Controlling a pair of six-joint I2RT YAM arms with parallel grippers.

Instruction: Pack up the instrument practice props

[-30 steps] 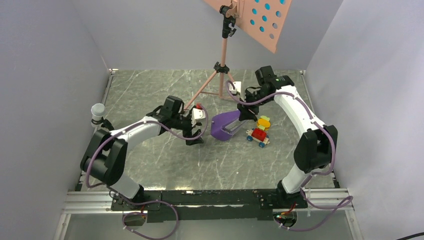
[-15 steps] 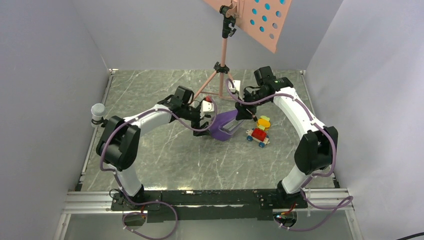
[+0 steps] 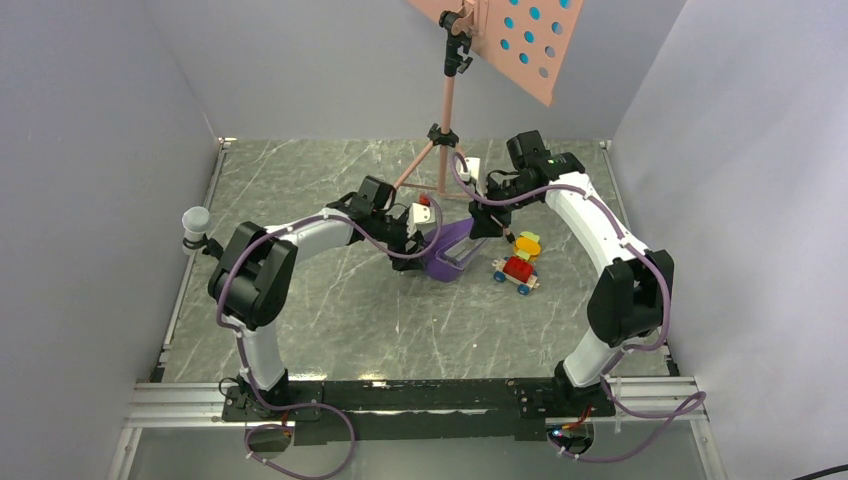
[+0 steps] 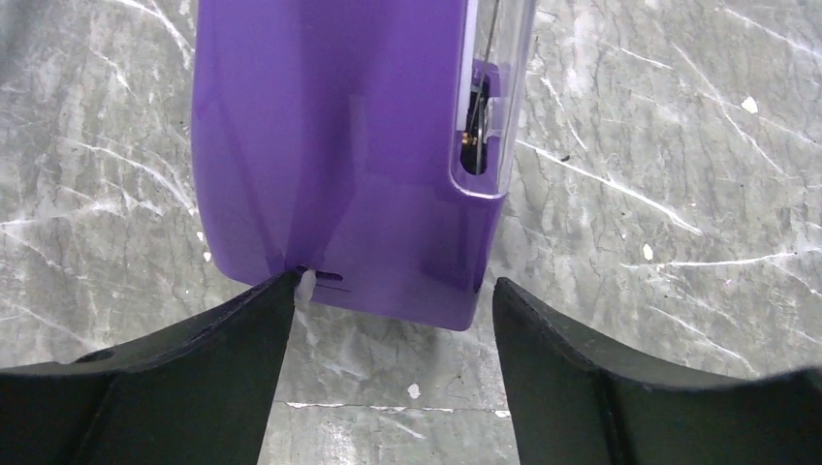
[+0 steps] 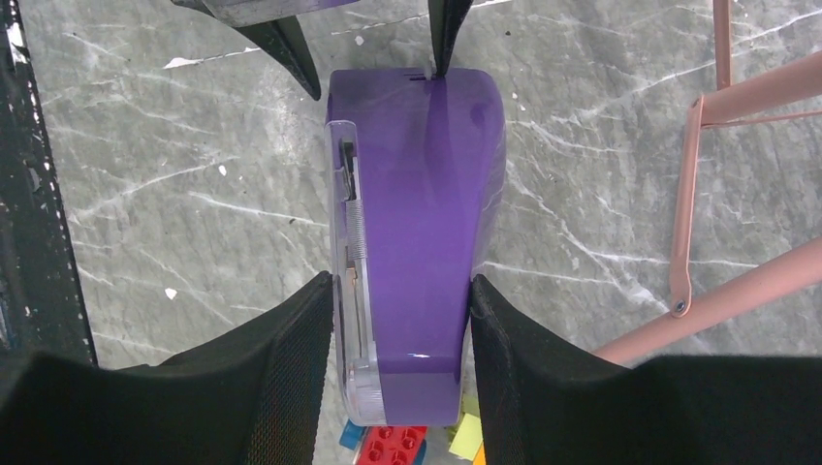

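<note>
The metronome (image 3: 447,253) is held tilted over the middle of the counter (image 3: 320,320), near the legs of the stand (image 3: 447,100) and just left of the red car (image 3: 517,270). The right fingers (image 5: 291,368) are half closed and grip its narrow end from both sides. The left fingers (image 4: 242,329) are open wide at its broad base: one tip touches a corner of the base, the other stands apart from it.
</note>
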